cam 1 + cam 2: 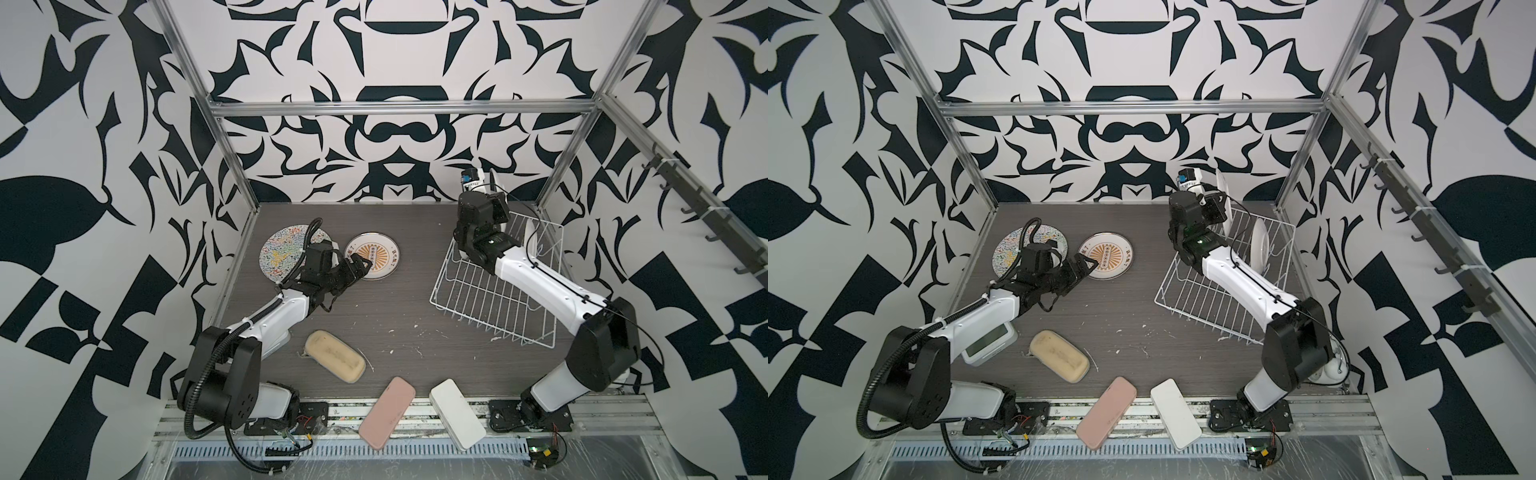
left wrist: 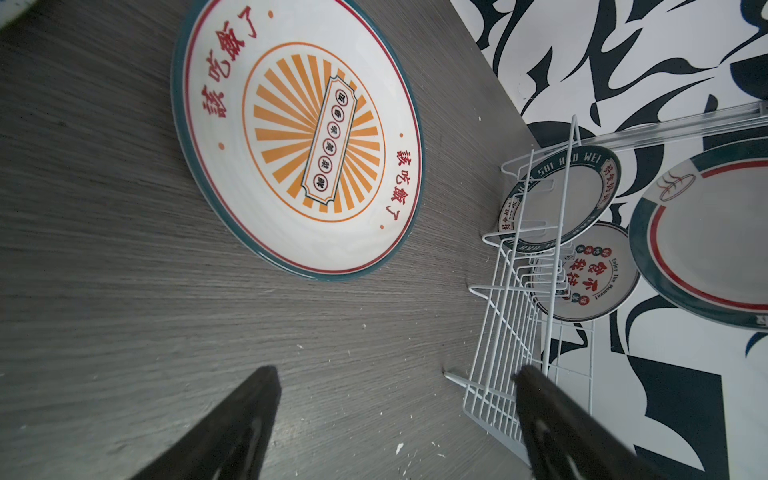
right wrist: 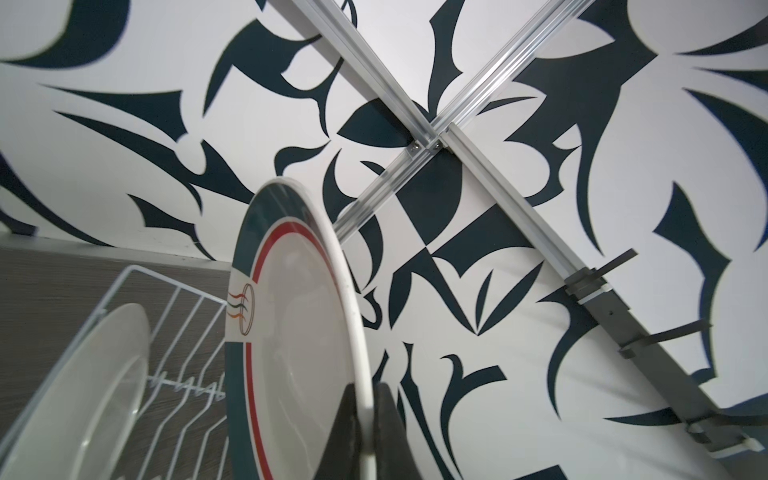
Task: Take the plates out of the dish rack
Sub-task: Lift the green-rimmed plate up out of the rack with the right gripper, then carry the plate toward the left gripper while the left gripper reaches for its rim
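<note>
Both top views: squiggle plate (image 1: 282, 253) and sunburst plate (image 1: 376, 255) lie flat far left on the table (image 1: 395, 316), dish rack (image 1: 494, 299) on the right with a white-backed plate (image 1: 1258, 249) standing in it. Left wrist: left hand (image 2: 395, 374) spread wide, empty, beside the sunburst plate. Right wrist: right hand (image 3: 365, 415) clenched on the green-red banded plate (image 3: 299, 332) at its rim, holding it on edge above the dish rack.

Sunburst plate (image 2: 299, 137): red characters 該吃飯了 twice on rim; centre ticket label with six circled characters, too small to read.
Dark-rimmed plate (image 2: 559, 195) in rack (image 2: 498, 399): white "SHI HAO WEI".
Plate behind it (image 2: 590, 274): large red characters, small "Enjoy The Moment".
Banded plate (image 3: 291, 332): steaming-bowl emblem.
</note>
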Tool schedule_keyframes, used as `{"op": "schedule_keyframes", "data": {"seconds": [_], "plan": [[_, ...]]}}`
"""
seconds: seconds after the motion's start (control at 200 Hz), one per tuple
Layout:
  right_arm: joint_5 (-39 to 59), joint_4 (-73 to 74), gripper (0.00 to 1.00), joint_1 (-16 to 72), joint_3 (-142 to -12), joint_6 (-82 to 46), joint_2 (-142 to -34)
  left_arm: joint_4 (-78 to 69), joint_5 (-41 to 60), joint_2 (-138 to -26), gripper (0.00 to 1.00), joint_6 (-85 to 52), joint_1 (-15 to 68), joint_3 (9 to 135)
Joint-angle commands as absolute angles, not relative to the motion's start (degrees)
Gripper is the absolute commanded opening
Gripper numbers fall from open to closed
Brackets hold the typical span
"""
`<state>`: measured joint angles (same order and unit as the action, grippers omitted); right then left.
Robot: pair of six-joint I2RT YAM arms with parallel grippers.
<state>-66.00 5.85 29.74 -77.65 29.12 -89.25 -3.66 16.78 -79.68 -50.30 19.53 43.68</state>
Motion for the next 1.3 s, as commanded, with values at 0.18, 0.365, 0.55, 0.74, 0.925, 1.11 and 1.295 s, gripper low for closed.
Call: {"op": "schedule_keyframes", "data": {"seconds": [0.18, 0.365, 0.55, 0.74, 0.925, 1.11, 1.295], "plan": [[-54.98, -7.24, 0.00, 30.32, -81.34, 8.27, -79.01, -4.31, 17.27, -78.49, 0.93, -51.15, 19.69, 44.37], [-52.12, -6.94, 0.00, 30.34, -77.80, 3.04, -74.35, -4.31, 17.23, -78.34, 0.93, -51.15, 19.69, 44.21], [-43.28, -3.23, 0.00, 30.28, -71.81, -1.07, -68.19, -4.88, 17.55, -77.78, 0.93, -51.89, 19.73, 43.77], [-34.74, 1.53, 0.00, 29.63, -66.20, -5.51, -64.27, -8.69, 19.22, -78.13, 0.93, -54.83, 19.78, 42.14], [-27.92, 0.33, 0.00, 29.28, -65.63, -11.77, -64.53, -9.04, 19.42, -77.70, 0.93, -54.98, 19.78, 42.15], [-18.75, 1.31, 0.00, 28.96, -64.39, -19.01, -65.35, -10.87, 19.34, -77.06, 0.93, -55.63, 19.78, 41.92], [-13.15, 3.83, 0.00, 28.92, -61.56, -26.75, -66.87, -13.25, 21.45, -77.15, 0.94, -56.05, 19.67, 41.69]]}}
